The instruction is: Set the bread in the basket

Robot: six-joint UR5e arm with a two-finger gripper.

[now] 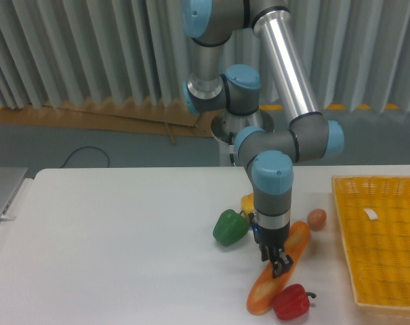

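The bread (264, 292), a long orange-brown loaf, lies slanted on the white table, its near end beside a red pepper. My gripper (275, 263) points down onto the loaf's middle with its dark fingers (280, 265). I cannot tell whether they are closed on it. The loaf appears to rest on the table. The yellow woven basket (344, 237) stands at the right edge of the table, to the right of the gripper, with only a small white tag (371, 214) inside.
A green pepper (230, 227) and a yellow pepper (247, 202) sit just left of the gripper. A red pepper (291, 302) touches the loaf's near end. A small orange-pink ball (316, 218) lies between the loaf and the basket.
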